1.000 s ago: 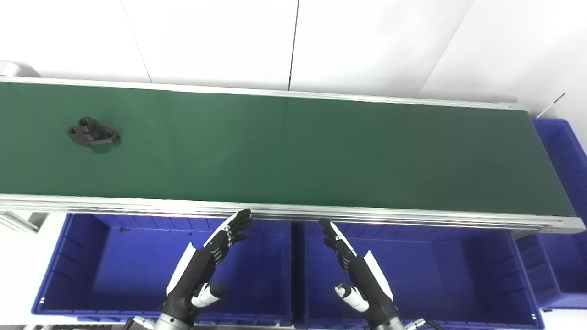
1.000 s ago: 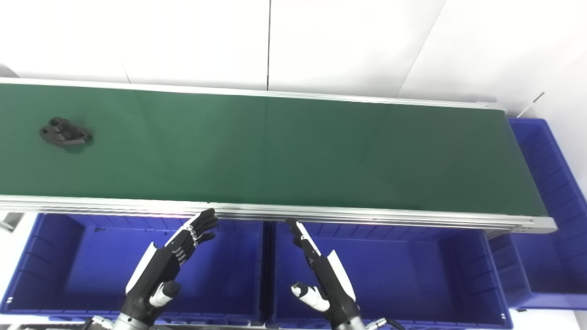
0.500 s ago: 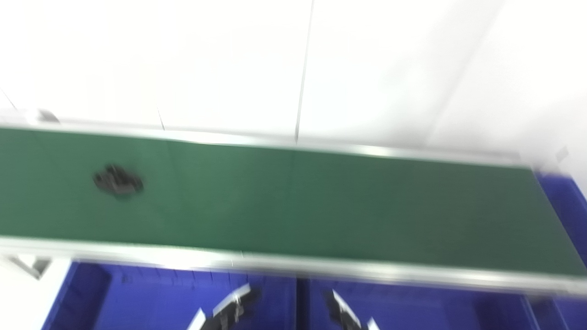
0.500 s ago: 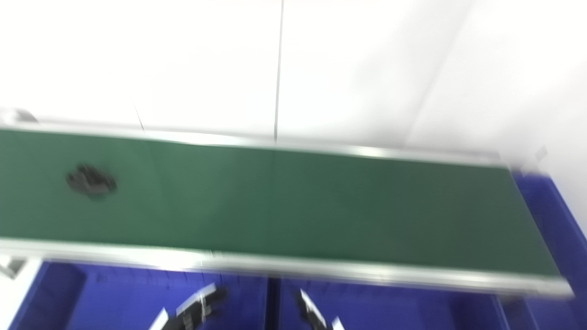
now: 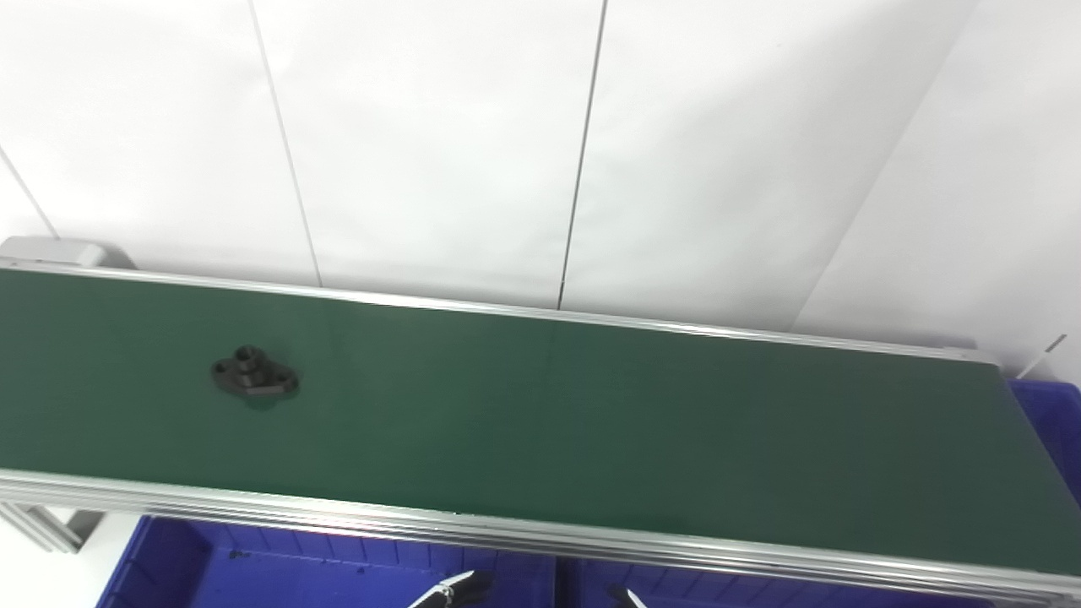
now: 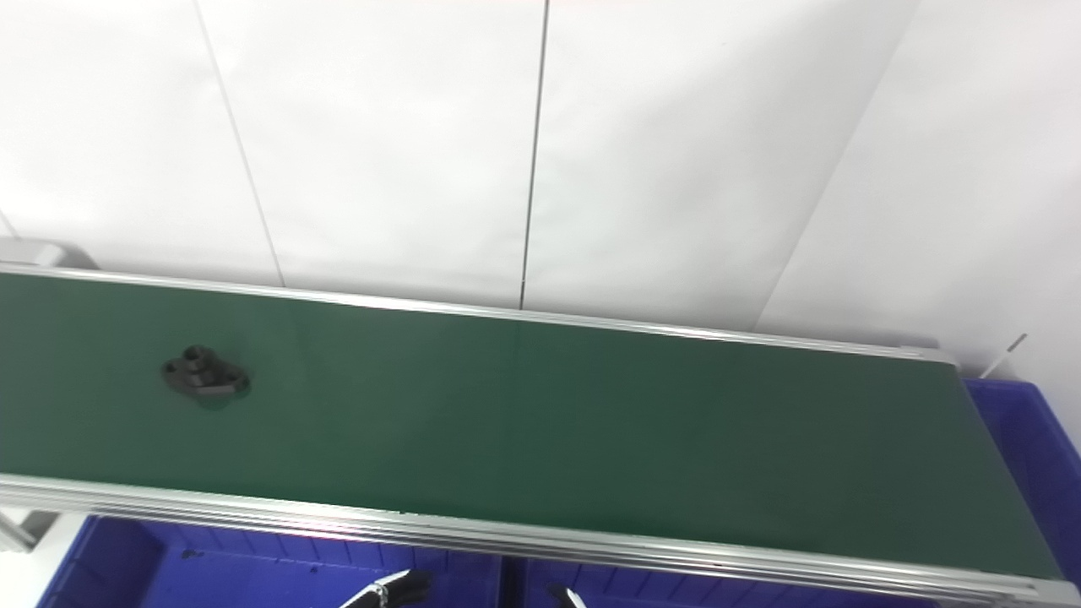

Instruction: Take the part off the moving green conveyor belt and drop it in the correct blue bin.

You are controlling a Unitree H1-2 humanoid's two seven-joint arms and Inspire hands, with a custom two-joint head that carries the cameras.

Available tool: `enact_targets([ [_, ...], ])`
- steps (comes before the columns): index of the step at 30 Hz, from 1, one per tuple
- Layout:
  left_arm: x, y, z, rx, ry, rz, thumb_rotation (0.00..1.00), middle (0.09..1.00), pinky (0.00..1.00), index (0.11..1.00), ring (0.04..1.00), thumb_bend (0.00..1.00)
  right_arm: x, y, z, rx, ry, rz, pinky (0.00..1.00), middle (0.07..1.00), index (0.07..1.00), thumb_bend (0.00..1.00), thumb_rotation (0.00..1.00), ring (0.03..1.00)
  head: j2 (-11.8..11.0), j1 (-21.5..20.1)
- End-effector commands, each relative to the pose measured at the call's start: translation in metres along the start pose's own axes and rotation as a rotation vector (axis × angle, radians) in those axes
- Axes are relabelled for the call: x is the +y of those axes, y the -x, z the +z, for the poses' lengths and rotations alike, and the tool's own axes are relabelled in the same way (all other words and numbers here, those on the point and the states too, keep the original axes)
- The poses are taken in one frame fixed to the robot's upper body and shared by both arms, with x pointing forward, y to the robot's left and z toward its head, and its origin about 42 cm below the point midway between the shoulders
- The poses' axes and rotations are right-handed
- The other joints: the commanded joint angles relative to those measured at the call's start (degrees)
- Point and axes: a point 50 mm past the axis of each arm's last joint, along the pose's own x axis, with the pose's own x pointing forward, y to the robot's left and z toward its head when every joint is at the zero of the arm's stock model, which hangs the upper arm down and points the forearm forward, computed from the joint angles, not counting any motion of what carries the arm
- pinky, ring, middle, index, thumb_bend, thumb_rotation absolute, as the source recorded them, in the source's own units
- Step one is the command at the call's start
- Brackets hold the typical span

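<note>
A black flanged part [image 5: 253, 377] lies on the green conveyor belt [image 5: 591, 405], toward its left end; it also shows in the right eye view [image 6: 205, 376]. Only the fingertips of my left hand [image 5: 456, 586] and right hand [image 5: 629, 599] show at the bottom edge, over the blue bins below the belt's near rail. Both are far from the part. The rest of each hand is out of frame, so I cannot tell how the fingers stand.
A blue bin [image 5: 279, 566] sits below the belt's near rail on the left, and a second one [image 5: 760, 595] to its right. A third blue bin [image 6: 1026, 439] stands past the belt's right end. A white panelled wall rises behind.
The camera has tilted up, so the whole picture has shifted down and the hands are almost out of frame. The part has ridden a little to the right along the belt.
</note>
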Motion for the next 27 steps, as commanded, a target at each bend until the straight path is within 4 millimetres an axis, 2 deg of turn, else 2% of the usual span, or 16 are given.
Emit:
enact_targets([
  [1,-0.006,-0.009,0.008,-0.066,-0.001,-0.01,0.85,0.866,0.77,0.823,0.862,0.98,-0.01,-0.001,0.011,-0.084,0.006,-0.03,0.94,0.989,0.971,0.97,0.96,0.973,0.56,1.68],
  [5,-0.01,-0.013,0.01,-0.077,0.008,-0.012,0.85,0.867,0.76,0.824,0.857,1.0,-0.016,0.001,0.015,-0.097,0.012,-0.037,0.97,1.0,0.998,0.95,0.95,0.996,1.82,2.42],
  [12,-0.015,-0.019,0.013,-0.089,-0.006,-0.008,0.85,0.864,0.75,0.832,0.845,1.0,-0.022,0.002,0.015,-0.097,0.016,-0.042,0.99,0.998,1.0,0.92,0.92,0.995,2.15,2.79],
  [18,-0.013,-0.02,0.014,-0.094,0.001,-0.004,0.82,0.867,0.75,0.833,0.85,1.0,-0.023,0.003,0.015,-0.097,0.008,-0.046,0.96,0.942,1.0,0.93,0.85,0.954,2.8,1.64],
  [20,-0.011,-0.02,0.014,-0.096,0.004,-0.003,0.8,0.87,0.76,0.834,0.857,1.0,-0.023,0.004,0.02,-0.111,0.017,-0.049,0.94,0.927,0.995,0.93,0.82,0.935,3.12,0.93],
  [24,-0.009,-0.021,0.015,-0.099,0.008,-0.001,0.77,0.875,0.79,0.836,0.873,1.0,-0.024,0.009,0.037,-0.172,0.057,-0.065,0.8,0.883,0.966,0.95,0.75,0.864,3.64,0.12],
  [27,-0.008,-0.021,0.015,-0.097,0.008,-0.006,0.76,0.878,0.81,0.839,0.882,0.99,-0.026,0.018,0.061,-0.257,0.094,-0.084,0.75,0.86,0.947,0.97,0.73,0.836,3.92,-0.37],
])
